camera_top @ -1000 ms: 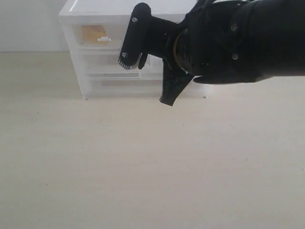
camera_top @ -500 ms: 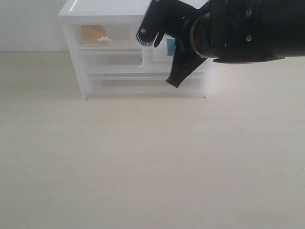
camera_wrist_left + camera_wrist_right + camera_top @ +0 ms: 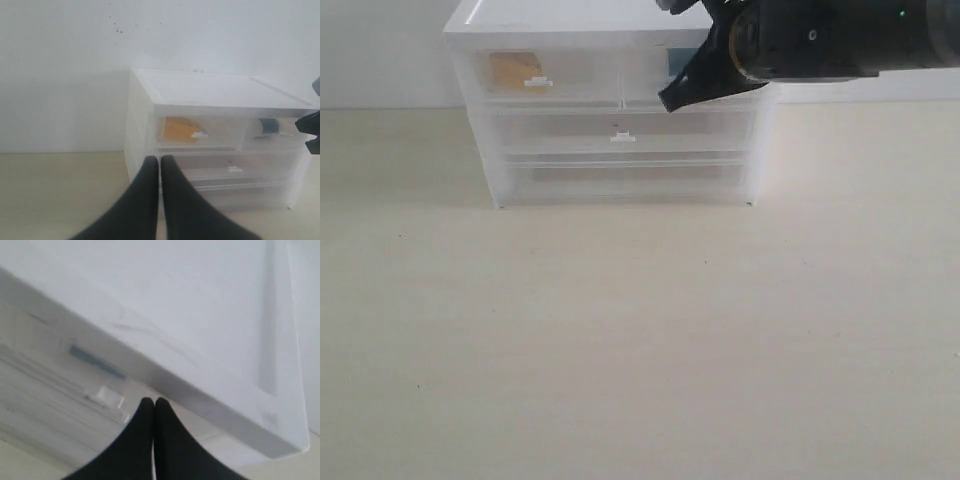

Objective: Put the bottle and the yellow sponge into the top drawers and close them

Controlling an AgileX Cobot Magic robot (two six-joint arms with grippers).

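The yellow sponge (image 3: 515,71) (image 3: 177,130) lies inside the top left drawer (image 3: 575,72), seen through its translucent front. In the top right drawer (image 3: 642,78) lies the bottle (image 3: 266,126), of which the exterior view shows only the teal label (image 3: 676,62). Both drawer fronts sit flush with the white cabinet (image 3: 560,15). My right gripper (image 3: 672,98) (image 3: 153,402) is shut and empty, its tip at the top right drawer's front beside the tab handle (image 3: 107,396). My left gripper (image 3: 160,160) is shut and empty, held back from the cabinet.
Two full-width drawers (image 3: 620,130) sit below the top pair, shut. The cabinet stands at the back of a pale wooden table (image 3: 640,340) against a white wall (image 3: 65,75). My right arm (image 3: 840,40) hangs over the cabinet's right end.
My right arm has moved back toward the cabinet. The top right drawer, which stood out a second ago, now sits flush.
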